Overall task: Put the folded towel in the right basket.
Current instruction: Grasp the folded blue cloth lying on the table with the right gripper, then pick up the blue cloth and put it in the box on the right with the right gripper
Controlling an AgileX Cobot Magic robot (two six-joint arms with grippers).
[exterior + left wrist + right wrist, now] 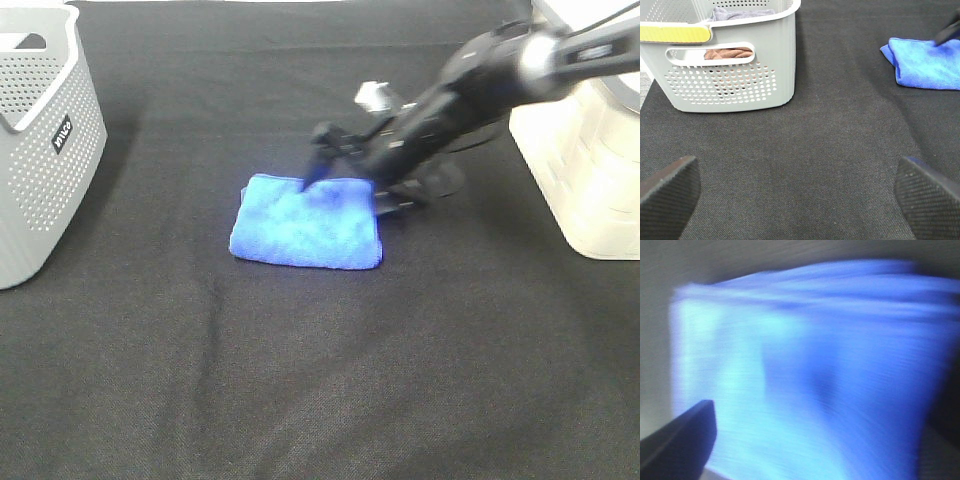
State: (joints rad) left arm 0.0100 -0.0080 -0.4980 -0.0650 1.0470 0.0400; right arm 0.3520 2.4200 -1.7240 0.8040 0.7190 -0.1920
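Your R gripper: jaws apart, straddling the far-right corner of the folded blue microfibre towel. Contact unclear, wrist view blurred. R arm slants in low from 2 o'clock. Towel lies flat mid black cloth table, cream plastic basket at its 3 o'clock. L gripper: jaws wide apart, holding nothing.

The high camera looks down from above on the black table. The grey basket is at the left edge of its view and the pale basket at the right. The left wrist camera sits low and looks across the table at the grey basket, with the blue towel farther off. The right wrist camera is so close to the blue towel that it fills the blurry picture. All three see the blue towel.
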